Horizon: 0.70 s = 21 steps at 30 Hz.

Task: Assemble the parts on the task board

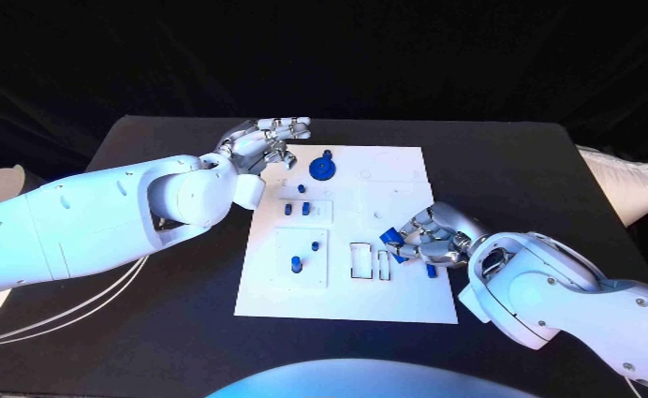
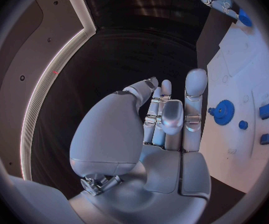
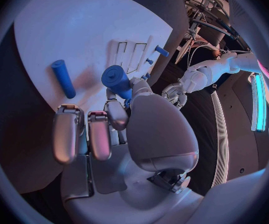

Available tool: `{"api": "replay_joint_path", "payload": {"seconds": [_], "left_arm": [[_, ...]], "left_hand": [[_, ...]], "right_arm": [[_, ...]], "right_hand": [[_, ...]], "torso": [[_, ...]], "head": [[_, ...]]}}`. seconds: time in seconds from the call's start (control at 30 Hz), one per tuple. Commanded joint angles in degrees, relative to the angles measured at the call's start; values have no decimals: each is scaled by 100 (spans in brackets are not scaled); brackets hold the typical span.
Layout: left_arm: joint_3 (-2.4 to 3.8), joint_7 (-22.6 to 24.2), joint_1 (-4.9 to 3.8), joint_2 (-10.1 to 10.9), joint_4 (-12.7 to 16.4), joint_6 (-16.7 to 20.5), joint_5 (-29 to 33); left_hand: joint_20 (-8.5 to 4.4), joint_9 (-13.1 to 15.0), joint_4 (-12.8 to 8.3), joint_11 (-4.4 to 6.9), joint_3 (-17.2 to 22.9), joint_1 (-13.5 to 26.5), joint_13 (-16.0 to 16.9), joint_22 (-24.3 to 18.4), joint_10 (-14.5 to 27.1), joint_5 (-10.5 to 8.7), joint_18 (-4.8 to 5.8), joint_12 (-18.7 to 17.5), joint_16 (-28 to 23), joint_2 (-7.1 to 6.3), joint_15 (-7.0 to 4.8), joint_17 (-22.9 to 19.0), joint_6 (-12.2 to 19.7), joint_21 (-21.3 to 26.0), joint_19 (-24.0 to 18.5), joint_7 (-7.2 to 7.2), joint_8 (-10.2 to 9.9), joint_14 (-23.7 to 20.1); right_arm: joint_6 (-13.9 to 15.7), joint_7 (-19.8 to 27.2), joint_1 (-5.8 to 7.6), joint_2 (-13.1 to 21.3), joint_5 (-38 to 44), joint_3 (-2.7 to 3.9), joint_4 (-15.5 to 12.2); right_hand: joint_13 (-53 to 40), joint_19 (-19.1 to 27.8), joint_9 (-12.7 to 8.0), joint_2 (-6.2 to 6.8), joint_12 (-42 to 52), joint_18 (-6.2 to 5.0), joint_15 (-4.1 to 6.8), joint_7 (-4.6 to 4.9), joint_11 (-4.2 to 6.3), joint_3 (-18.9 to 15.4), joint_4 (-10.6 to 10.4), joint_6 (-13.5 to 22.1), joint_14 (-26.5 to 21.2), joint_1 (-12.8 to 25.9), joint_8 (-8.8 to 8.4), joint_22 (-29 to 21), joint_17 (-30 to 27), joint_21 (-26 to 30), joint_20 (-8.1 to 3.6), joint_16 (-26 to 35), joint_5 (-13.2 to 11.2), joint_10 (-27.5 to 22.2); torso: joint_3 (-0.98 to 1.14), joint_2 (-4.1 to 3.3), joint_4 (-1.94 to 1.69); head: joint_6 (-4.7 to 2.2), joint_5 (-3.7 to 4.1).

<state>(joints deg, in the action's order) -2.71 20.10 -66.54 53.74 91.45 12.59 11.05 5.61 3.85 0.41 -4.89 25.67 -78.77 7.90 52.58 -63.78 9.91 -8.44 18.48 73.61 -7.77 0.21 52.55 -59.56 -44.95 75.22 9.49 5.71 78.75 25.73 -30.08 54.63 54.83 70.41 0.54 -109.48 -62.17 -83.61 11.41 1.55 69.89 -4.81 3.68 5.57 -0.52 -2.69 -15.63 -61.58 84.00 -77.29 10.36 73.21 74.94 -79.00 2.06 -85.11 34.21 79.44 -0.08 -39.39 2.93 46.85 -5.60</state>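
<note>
Right silver hand (image 1: 430,239), nearest the camera at the white task board (image 1: 391,304)'s right edge, pinches a short blue plastic cylinder (image 3: 117,79) betw. thumb & fingers. Probably light, stiff, slick; grip mid-barrel. Loose blue peg (image 3: 64,78) lies beside. Left hand (image 1: 266,143) hovers w/ fingers apart, holding nothing.

Left arm enters from the left side; left hand (image 1: 265,145) is raised at the far left edge of the white board, fingers (image 2: 195,92) extended, holding nothing; right hand (image 1: 430,237) pinches a blue peg (image 3: 117,80), remaining fingers curled.
</note>
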Motion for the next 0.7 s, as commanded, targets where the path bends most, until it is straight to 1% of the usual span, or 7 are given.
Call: {"api": "replay_joint_path", "payload": {"seconds": [0.03, 0.1, 0.23, 0.3, 0.37, 0.47, 0.7], "left_arm": [[3, 20, -2, -20, 9, -123, -3], [3, 21, -2, -26, 7, -125, -3], [3, 20, -2, -36, 8, -126, -4], [3, 19, -2, -38, 9, -123, -4], [3, 19, -2, -39, 10, -123, -4], [3, 19, -2, -40, 10, -121, -4], [3, 22, -2, -44, 13, -123, -4]], "left_hand": [[22, 7, -11, -5, -15, 26, 7, -6, 40, 22, -73, 22, -17, 47, -5, -4, 30, 19, -19, -3, 33, -42], [22, 7, -11, -5, -15, 26, 7, -6, 40, 22, -73, 22, -17, 47, -5, -4, 30, 19, -19, -3, 33, -42], [22, 7, -11, -5, -15, 26, 7, -6, 40, 22, -73, 22, -17, 47, -5, -4, 30, 19, -19, -3, 33, -42], [22, 7, -11, -5, -15, 26, 7, -6, 41, 23, -73, 23, -17, 47, -5, -4, 30, 19, -19, -3, 33, -42], [22, 6, -19, -5, -12, 19, 8, -6, 49, 27, -73, 32, -17, 48, -6, -7, 35, 20, -19, -2, 34, -44], [22, 6, -19, -5, -12, 19, 8, -6, 49, 27, -73, 32, -17, 48, -6, -7, 35, 20, -19, -2, 34, -44], [22, 6, -19, -5, -12, 19, 8, -6, 49, 27, -73, 32, -17, 48, -6, -7, 35, 20, -19, -2, 34, -44]], "right_arm": [[48, 64, 4, -68, -287, 3, -39], [-57, 44, 6, -128, -307, 4, -40], [-361, -68, 7, -240, -135, 2, -20], [-455, -129, 8, -283, -4, 1, -7], [-517, -201, 8, -324, 149, 0, -4], [-591, -278, 8, -378, 317, -2, 0], [-700, -346, 8, -473, 538, -4, 27]], "right_hand": [[-867, -15, 60, -18, 56, 110, 51, -110, 74, 90, -75, -161, 424, 35, 37, 18, 575, -33, -27, -15, 41, 96], [-876, -18, 63, -14, 63, 111, 52, -112, 76, 91, -77, -171, 426, 44, 38, 25, 583, -38, -28, -19, 47, 103], [-873, -18, 74, 10, 49, 111, 55, -117, 79, 74, -91, -206, 424, 131, 35, 25, 572, -38, -31, -12, 11, 109], [-872, -19, 82, 21, 41, 111, 59, -127, 85, 70, -90, -233, 426, 164, 39, 27, 582, -38, -33, -16, -14, 111], [-883, -25, 89, 35, 46, 115, 63, -134, 91, 60, -91, -256, 429, 204, 41, 44, 601, -49, -36, -25, -33, 120], [-898, -31, 100, 48, 52, 118, 69, -145, 99, 47, -94, -288, 433, 268, 44, 57, 621, -57, -41, -34, -50, 134], [-912, -35, 119, 57, 49, 120, 80, -162, 112, 32, -95, -335, 434, 363, 48, 69, 633, -65, -50, -38, -92, 149]], "torso": [[1, -8, -12], [0, -7, -11], [-5, -9, -9], [-5, -8, -4], [-8, -9, -6], [-3, -12, -9], [-5, -9, -11]], "head": [[-3, -3], [-2, -4], [-8, -4], [-10, -22], [-10, -21], [-7, -20], [-5, -23]]}}
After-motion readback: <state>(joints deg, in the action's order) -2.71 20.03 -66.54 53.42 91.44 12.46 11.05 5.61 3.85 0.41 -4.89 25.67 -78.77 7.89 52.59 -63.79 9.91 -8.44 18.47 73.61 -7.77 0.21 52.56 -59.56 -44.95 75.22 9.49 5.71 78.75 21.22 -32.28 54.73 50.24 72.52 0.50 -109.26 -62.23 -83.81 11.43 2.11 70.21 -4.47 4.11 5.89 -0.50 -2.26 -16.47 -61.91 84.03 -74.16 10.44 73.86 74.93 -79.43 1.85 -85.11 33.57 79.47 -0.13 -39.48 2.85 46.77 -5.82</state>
